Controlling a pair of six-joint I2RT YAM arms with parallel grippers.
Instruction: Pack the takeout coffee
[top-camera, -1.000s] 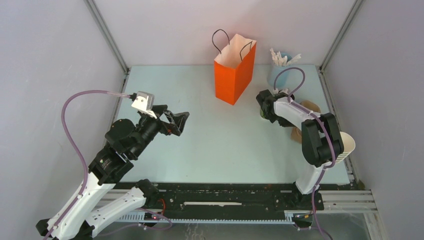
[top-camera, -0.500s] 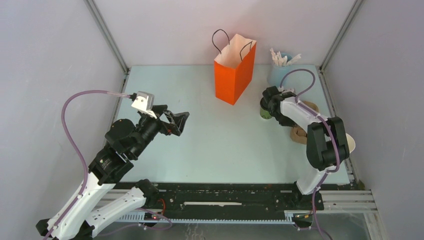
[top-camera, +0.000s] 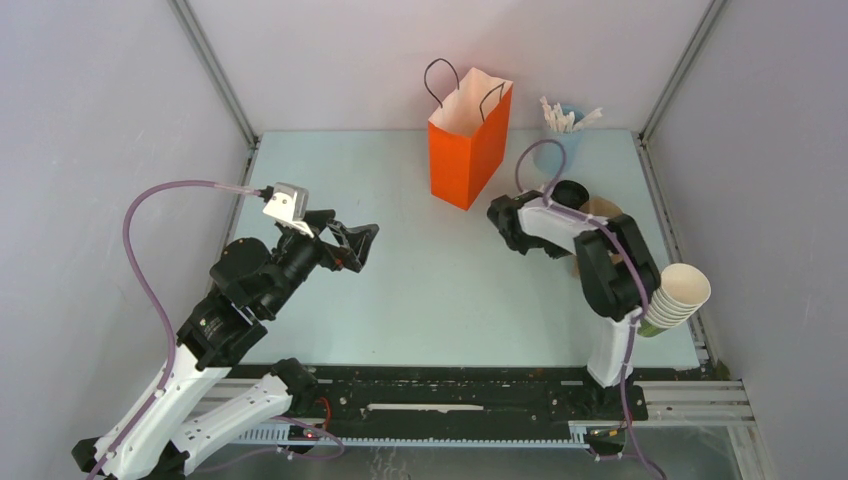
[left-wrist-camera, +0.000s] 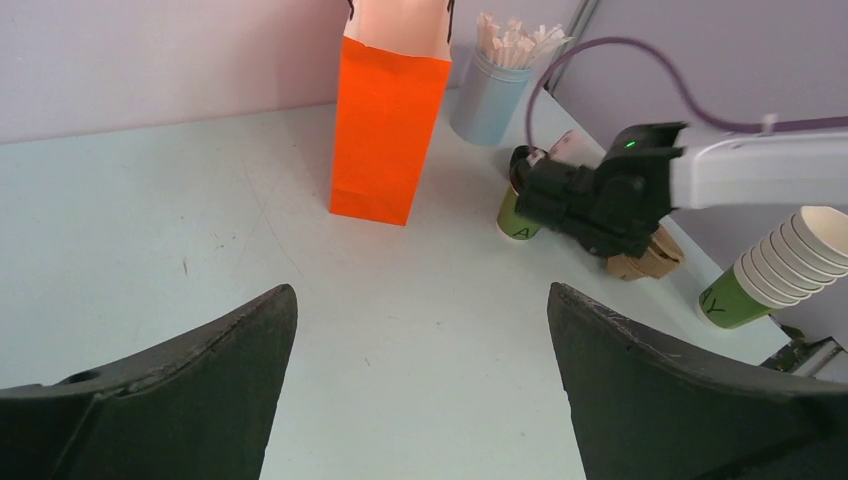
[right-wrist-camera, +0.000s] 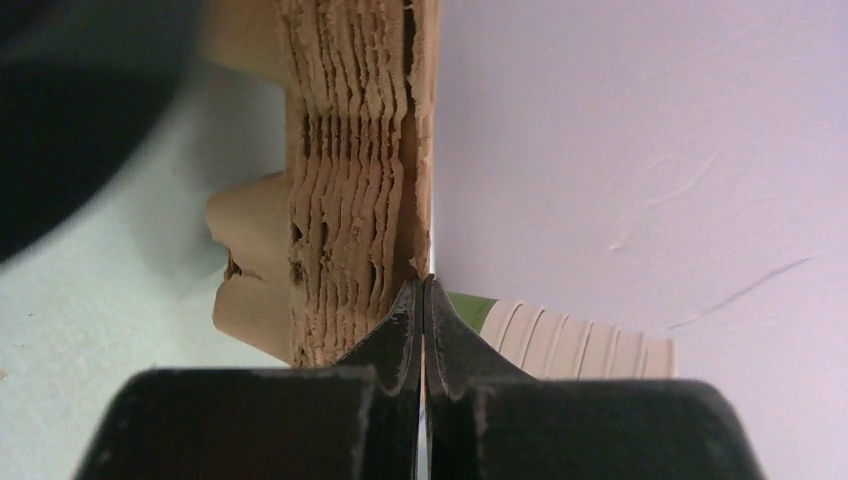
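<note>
Takeout coffee (top-camera: 570, 193) stands upright on the table (top-camera: 420, 300), right of the orange bag (top-camera: 468, 150). Its black lid is now hidden from above, since the right arm has swung left over it. The right gripper (right-wrist-camera: 424, 290) is pinched closed on the edge of a cardboard carrier, and the left gripper (left-wrist-camera: 420, 290) is spread wide, well apart from it. One coffee, one bag, one blue cup of sticks (left-wrist-camera: 487, 98), one stack of lidless cups (top-camera: 672, 300), one cardboard stack (right-wrist-camera: 350, 180).

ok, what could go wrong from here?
1. The right gripper is shut on the edge of a cardboard carrier close to the small olive-green paper cup with black lid; advancing like this would likely shove or tip it.
2. The stack of brown cardboard carriers sits near the cup, crowding a grasp.
3. The tall orange paper bag stands unsupported, with the open left gripper far off; it may topple on loading.
</note>
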